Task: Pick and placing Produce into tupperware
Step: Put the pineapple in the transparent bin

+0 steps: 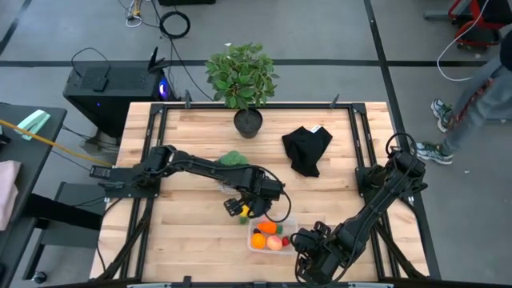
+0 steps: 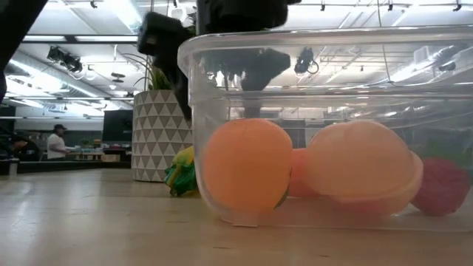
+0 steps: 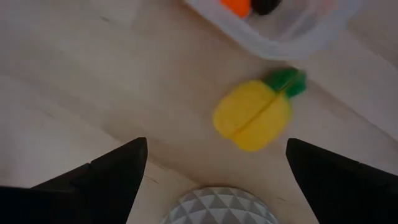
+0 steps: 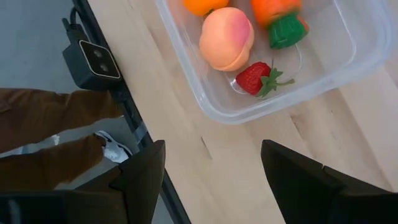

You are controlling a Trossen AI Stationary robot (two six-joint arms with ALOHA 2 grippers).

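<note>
The clear tupperware (image 1: 270,234) stands near the table's front edge. It holds an orange ball (image 2: 247,166), a peach-coloured piece (image 4: 227,37), a carrot with a green top (image 4: 280,18) and a red strawberry (image 4: 255,78). The yellow piece (image 3: 255,112) with its green tip lies on the wood just left of the tupperware. My left gripper (image 3: 214,168) hangs open above it, pointing down, with one finger on either side and clear of it. My right gripper (image 4: 211,168) stands open at the tupperware's near right corner (image 4: 214,109), holding nothing.
A white patterned pot (image 2: 159,133) with a leafy green plant (image 1: 232,158) stands just behind the yellow piece. A black pot with a tall plant (image 1: 246,120) and a black cloth (image 1: 308,150) lie farther back. A person's leg and shoe (image 4: 56,143) show beyond the table's front edge.
</note>
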